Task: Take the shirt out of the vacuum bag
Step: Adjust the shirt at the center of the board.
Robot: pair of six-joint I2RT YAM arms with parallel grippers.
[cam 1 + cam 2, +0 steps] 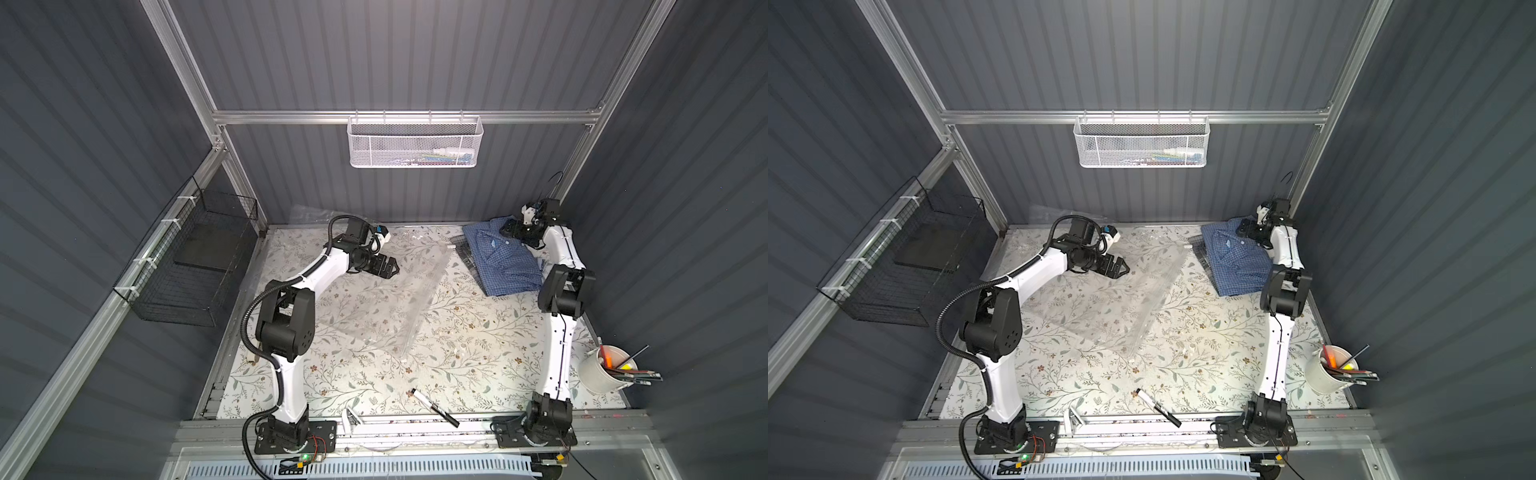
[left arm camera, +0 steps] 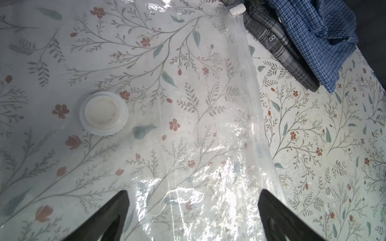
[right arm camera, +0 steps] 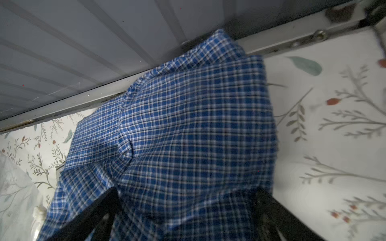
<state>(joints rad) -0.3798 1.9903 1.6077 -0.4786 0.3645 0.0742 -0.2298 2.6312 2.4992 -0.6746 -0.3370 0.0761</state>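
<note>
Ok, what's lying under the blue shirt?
A grey plaid garment sticks out from beneath the blue shirt. How far it reaches underneath, and anything else there, is covered.

You have the vacuum bag [image 1: 395, 299] lying flat on the middle of the counter [image 1: 478, 345], stretching from 12 toward 6 o'clock. At 2 o'clock, just beside the bag's far corner, the shirt [image 1: 503, 266] lies partly on another garment [image 2: 279, 50]. A marker [image 1: 436, 408] lies at 6 o'clock. A cup [image 1: 594, 380] holding pens [image 1: 636, 371] stands at 4 o'clock. A wire basket [image 1: 174, 307] hangs on the wall at 9 o'clock.
</note>
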